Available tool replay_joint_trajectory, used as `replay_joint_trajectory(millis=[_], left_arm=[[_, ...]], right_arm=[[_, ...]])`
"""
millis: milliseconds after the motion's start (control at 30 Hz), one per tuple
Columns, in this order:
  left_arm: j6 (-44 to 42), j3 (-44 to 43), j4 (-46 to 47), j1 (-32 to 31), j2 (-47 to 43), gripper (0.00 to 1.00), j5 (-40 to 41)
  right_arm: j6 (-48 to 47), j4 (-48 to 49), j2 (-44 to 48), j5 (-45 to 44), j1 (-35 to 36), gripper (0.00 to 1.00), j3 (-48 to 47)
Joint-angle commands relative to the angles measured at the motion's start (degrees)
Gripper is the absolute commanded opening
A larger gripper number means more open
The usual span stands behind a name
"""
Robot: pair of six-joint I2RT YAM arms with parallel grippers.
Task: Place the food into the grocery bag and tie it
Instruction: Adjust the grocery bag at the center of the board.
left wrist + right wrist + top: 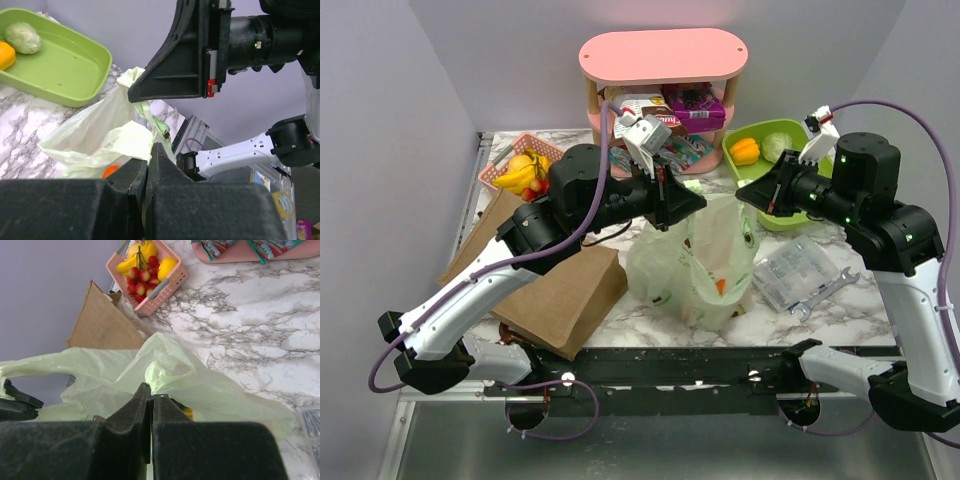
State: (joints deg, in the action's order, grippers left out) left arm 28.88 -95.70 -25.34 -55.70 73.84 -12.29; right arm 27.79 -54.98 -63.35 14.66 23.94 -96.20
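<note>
The pale-green grocery bag [692, 262] stands in the middle of the marble table, with an orange item [720, 286] showing through its side. My left gripper [700, 203] is shut on one bag handle [131, 137] above the bag. My right gripper [741, 196] is shut on the other, bunched handle [158, 372], close to the left gripper. In the left wrist view the right gripper [134, 94] pinches green plastic just beyond my left fingertips [159, 152]. A purple box [696, 101] sits on the pink shelf. An orange pepper [745, 151] lies in the green tray.
A brown paper bag [561, 291] lies left of the grocery bag. A pink basket [505, 176] of fruit stands at the back left. A green tray [788, 133] is at the back right. A clear plastic box [794, 268] and a wrench [825, 290] lie on the right.
</note>
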Motion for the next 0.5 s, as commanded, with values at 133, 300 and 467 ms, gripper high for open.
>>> replay_joint_trajectory(millis=[133, 300, 467], left_arm=[[3.7, 11.2, 7.4, 1.8, -4.4, 0.00, -1.8], [3.5, 15.6, 9.7, 2.1, -6.0, 0.00, -5.0], [2.3, 17.1, 9.2, 2.2, -7.1, 0.00, -7.0]], right_arm=[[2.9, 7.6, 2.0, 7.2, 0.3, 0.03, 9.5], [3.0, 12.5, 2.4, 20.2, 0.3, 0.03, 16.3], [4.0, 16.6, 1.2, 29.5, 0.3, 0.03, 19.8]])
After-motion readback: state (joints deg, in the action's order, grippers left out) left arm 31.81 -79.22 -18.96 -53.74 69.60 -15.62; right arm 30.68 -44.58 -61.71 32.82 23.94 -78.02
